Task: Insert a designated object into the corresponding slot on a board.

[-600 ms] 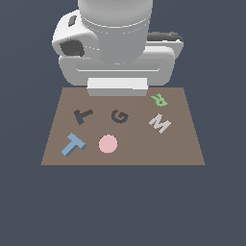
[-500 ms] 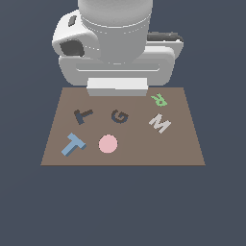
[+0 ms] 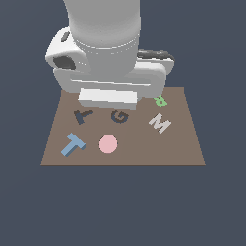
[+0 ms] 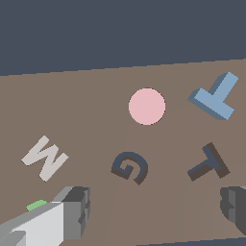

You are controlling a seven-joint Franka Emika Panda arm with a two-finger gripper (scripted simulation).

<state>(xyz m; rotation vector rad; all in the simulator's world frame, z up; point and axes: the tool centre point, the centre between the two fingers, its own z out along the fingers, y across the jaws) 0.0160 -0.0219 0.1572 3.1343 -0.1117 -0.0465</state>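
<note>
The light-blue T block (image 3: 73, 144) lies flat on the brown board (image 3: 182, 149) near its front corner at the exterior view's left; it also shows in the wrist view (image 4: 215, 97). The dark T-shaped slot (image 3: 83, 115) is just behind it, apart from it, and shows in the wrist view too (image 4: 209, 162). My gripper (image 3: 108, 98) hovers over the board's back edge, above and behind the slots. In the wrist view the gripper (image 4: 156, 209) is open and empty, its fingers (image 4: 77, 211) spread wide. It is well apart from the T block.
A pink round disc (image 3: 108, 143) lies beside the T block. A dark G-shaped recess (image 3: 119, 116) is mid-board. A grey-white M (image 3: 160, 123) lies toward the exterior view's right. A green letter (image 3: 160, 101) is partly hidden under the arm.
The arm has moved toward the exterior view's left and nearer the board's front, covering more of the green letter. The objects on the board have not moved.
</note>
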